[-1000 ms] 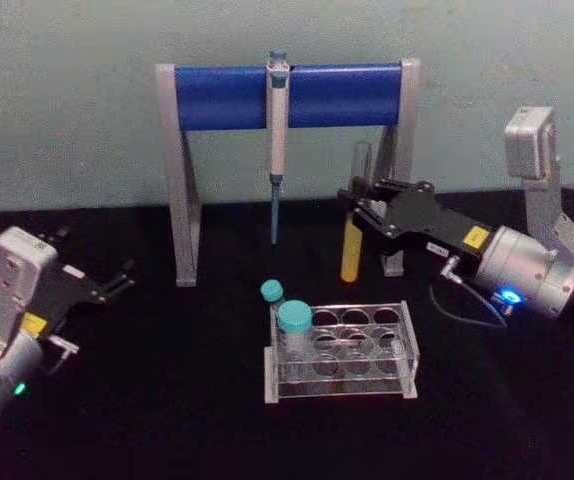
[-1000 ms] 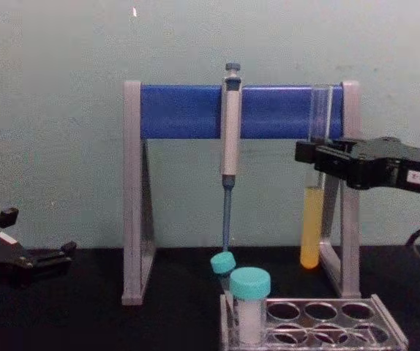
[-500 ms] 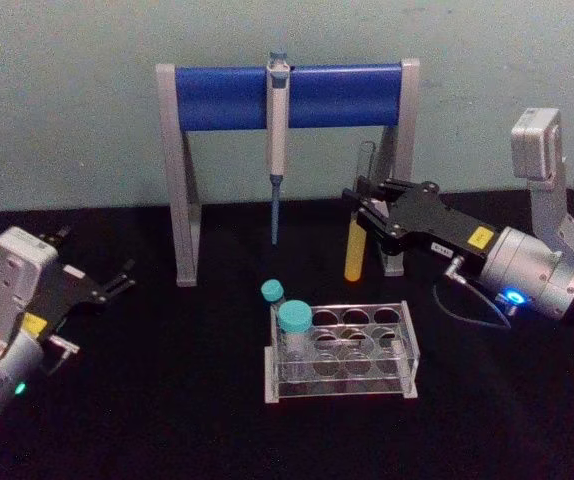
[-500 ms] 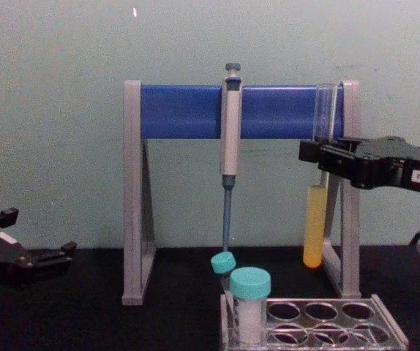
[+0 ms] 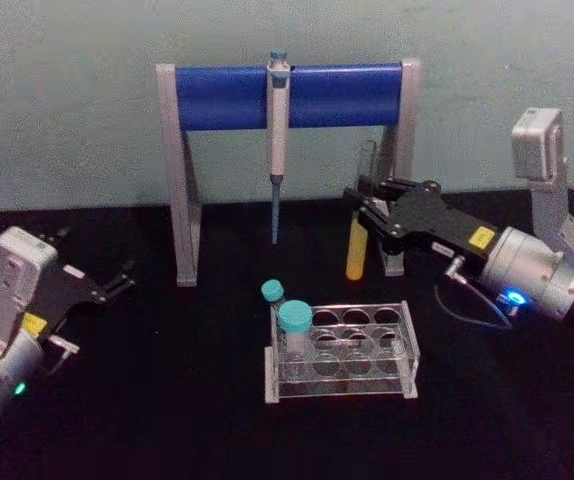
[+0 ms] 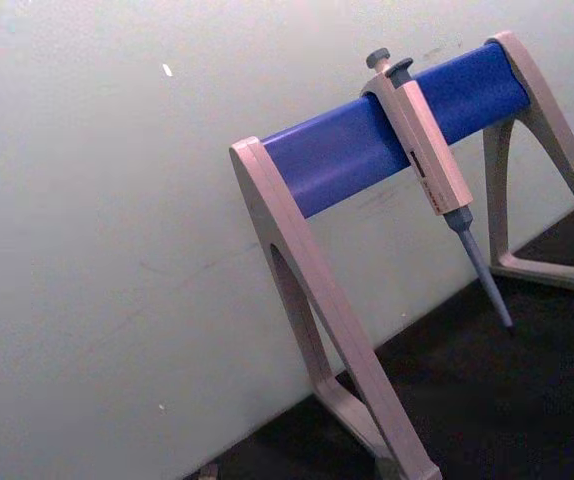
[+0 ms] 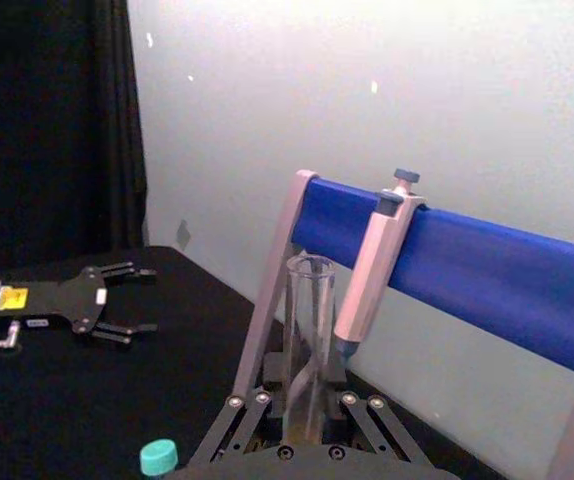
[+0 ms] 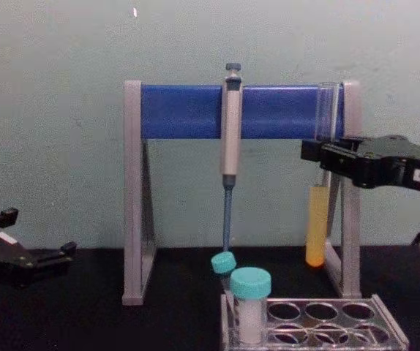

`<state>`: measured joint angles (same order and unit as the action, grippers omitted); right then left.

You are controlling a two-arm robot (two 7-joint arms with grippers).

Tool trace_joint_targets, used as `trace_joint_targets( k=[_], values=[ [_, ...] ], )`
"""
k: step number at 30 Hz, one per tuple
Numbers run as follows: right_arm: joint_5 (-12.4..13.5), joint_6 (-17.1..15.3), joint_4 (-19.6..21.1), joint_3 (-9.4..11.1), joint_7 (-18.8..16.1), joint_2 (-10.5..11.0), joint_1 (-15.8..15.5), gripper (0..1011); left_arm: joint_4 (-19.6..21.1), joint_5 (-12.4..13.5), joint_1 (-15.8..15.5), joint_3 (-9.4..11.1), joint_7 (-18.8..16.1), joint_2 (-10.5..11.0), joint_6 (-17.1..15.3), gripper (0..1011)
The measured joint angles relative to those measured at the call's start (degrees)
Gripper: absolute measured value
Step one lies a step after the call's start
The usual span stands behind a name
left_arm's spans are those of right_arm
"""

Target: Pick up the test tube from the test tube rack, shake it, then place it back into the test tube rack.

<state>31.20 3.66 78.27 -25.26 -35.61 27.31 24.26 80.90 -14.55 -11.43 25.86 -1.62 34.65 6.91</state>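
Above the back right part of the black worktop (image 5: 167, 400), the right claw (image 5: 360, 205) is clamped shut on the upper part of the long, thin, clear glass test tube (image 5: 354, 250). It holds the tube upright in the air, the yellow liquid filling the lower part. In the chest view the tube (image 8: 316, 227) hangs just in front of the right leg of the grey-and-blue pipette stand (image 8: 239, 110).

Against a second ago, the tube has crept a little higher and toward the worktop's right edge, while the claw's grip looks unchanged. Such small shifts suggest the shaking is under way or tapering off.

The low clear plastic test tube rack (image 5: 410, 350) sits nearer the front edge, about mid-worktop, well below and forward of the tube. Its open holes are free beside two teal-capped white tubes (image 5: 294, 320) at its left end, so the return is yet to come.

The left claw (image 5: 119, 280) lies parked near the left edge, its fingers spread and holding nothing.
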Motion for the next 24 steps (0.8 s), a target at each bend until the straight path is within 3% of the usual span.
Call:
trace_joint_targets(
  k=[14,19,24],
  values=[
    [0.28,-2.26,8.40,2.78,3.49,3.97,-7.05,232,0.00,0.00,0.00,0.00,0.00,0.00,0.00,1010],
    [1.00,-2.80,10.28,2.29,2.66,4.18,-8.39,230,0.00,0.00,0.00,0.00,0.00,0.00,0.00,1009],
    [1.42,-2.62,9.12,0.75,0.77,2.93,-7.04,230,0.00,0.00,0.00,0.00,0.00,0.00,0.00,1010]
  ],
)
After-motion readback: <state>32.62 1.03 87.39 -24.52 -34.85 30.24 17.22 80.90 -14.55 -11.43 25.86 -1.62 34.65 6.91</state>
